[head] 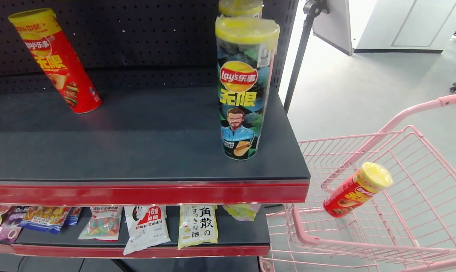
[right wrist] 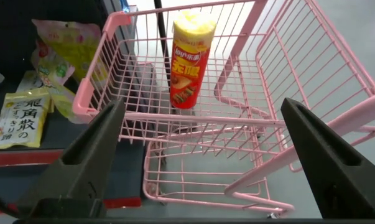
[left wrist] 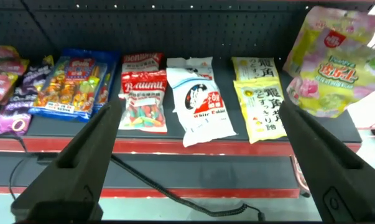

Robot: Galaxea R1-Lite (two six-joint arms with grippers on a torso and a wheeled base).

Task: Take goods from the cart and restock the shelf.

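Observation:
A red chip can [head: 357, 189] with a yellow lid stands in the pink wire cart [head: 421, 158]. In the right wrist view the same red can [right wrist: 187, 62] rests in the cart basket [right wrist: 112, 62], and my right gripper [right wrist: 203, 102] hangs open above the cart's near rim, apart from the can. On the upper shelf [head: 137, 151] a dark blue-green chip can [head: 243, 90] stands upright near the right front, with another can [head: 240, 6] behind it. A second red can [head: 56, 60] stands at the back left. My left gripper [left wrist: 199, 104] is open, facing the lower shelf.
The lower shelf [head: 235, 230] holds several flat snack bags, among them a white bag [left wrist: 196, 99] and a yellow bag [left wrist: 262, 99]. A green-pink bag [left wrist: 336, 59] sits at its right end next to the cart. A dark pole [head: 298, 60] stands behind the shelf's right end.

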